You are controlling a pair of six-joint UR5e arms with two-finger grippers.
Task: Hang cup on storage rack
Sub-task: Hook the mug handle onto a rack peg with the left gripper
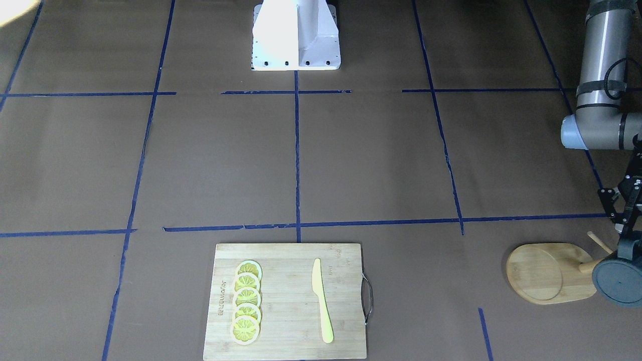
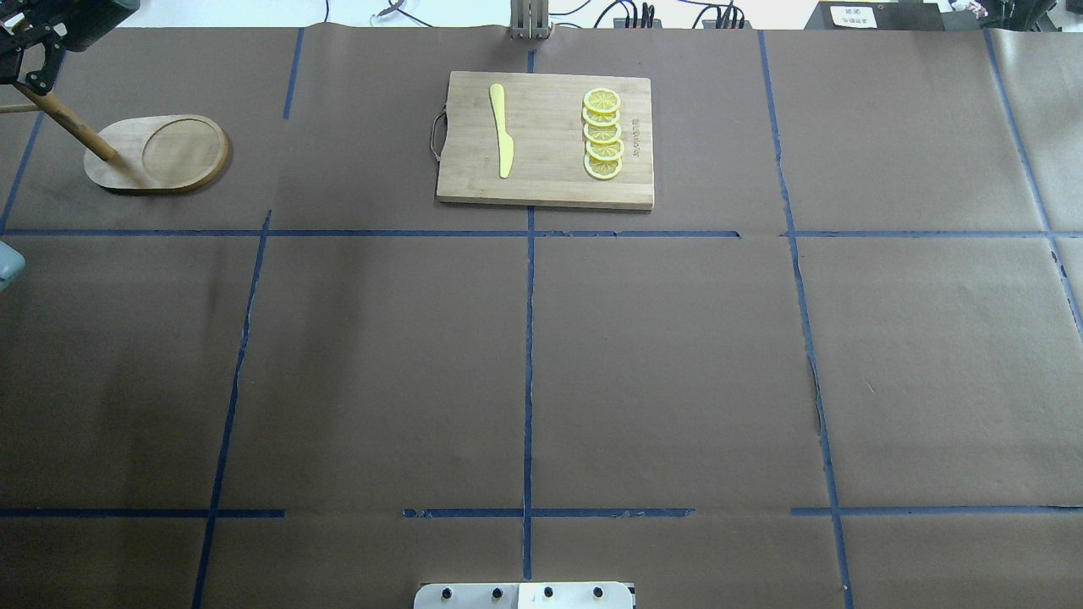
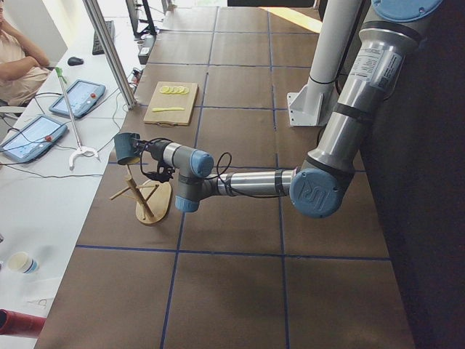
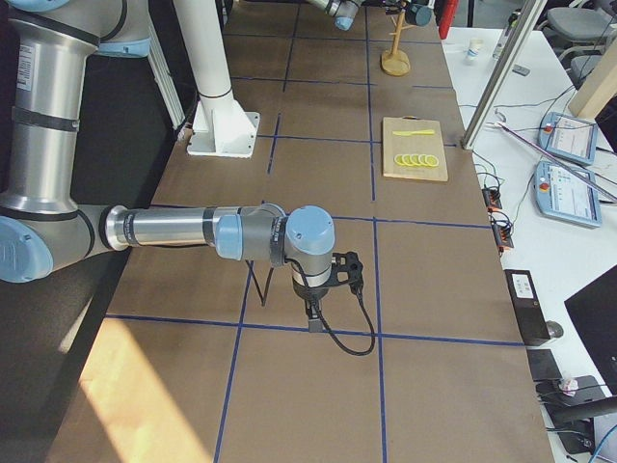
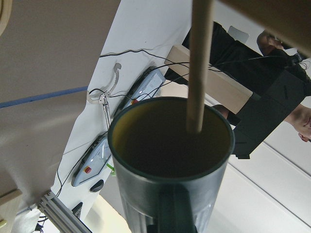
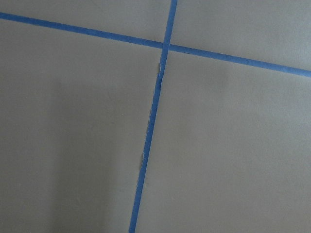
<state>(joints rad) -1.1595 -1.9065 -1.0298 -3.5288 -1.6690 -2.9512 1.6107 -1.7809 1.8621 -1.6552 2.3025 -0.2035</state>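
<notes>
Grips cup (image 1: 619, 283) with left end effector (image 3: 144, 151), clamped shut on it. Holds cup in the air, tipped sideways, at top of rack (image 1: 539, 273). Points cup mouth toward a peg tip; cannot tell whether peg is inside. Has rack standing at far left of table (image 2: 660, 364). Hangs right end effector (image 4: 316, 307) low over near right; cannot tell if wide or narrow. Has cutting board (image 2: 546, 182) far middle, with knife (image 2: 502, 131) and lemon slices (image 2: 602, 134) on it.

Viewed from overhead: light bamboo storage rack (image 2: 127, 161) at 10 o'clock on the table (image 2: 541, 364), rectangular bamboo cutting board (image 2: 550, 173) at 12; dark ribbed cup (image 3: 127, 147) above the rack.
</notes>
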